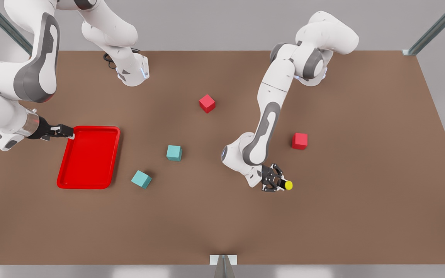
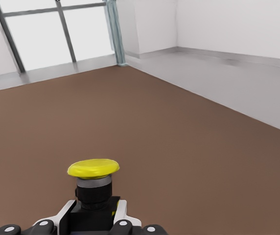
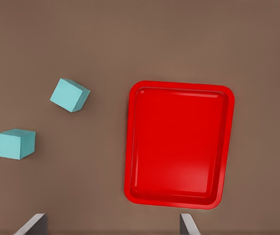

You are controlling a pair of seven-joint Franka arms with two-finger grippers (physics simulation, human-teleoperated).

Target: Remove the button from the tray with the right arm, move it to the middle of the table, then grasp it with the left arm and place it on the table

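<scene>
The left gripper (image 1: 278, 182) sits low over the table (image 1: 361, 216) on the front view's right, near side, its fingers (image 2: 121, 211) clamped on the dark body of the button (image 1: 286, 185); the yellow cap points away from the wrist, toward the front view's right. Whether the button touches the tabletop cannot be told from these views. In the left wrist view the button (image 2: 93, 182) stands just ahead of the gripper (image 2: 92, 215) with bare brown table beyond it. The right gripper (image 1: 67, 132) hovers at the far left corner of the tray (image 1: 89, 181), on the front view's left; its two finger tips (image 3: 32, 225) stand wide apart with nothing between them. Under that camera the tray (image 3: 179, 88) holds nothing. Two teal cubes (image 1: 174, 153) lie just right of the tray, and two red cubes (image 1: 207, 103) lie farther off, one near the left arm (image 1: 269, 123).
</scene>
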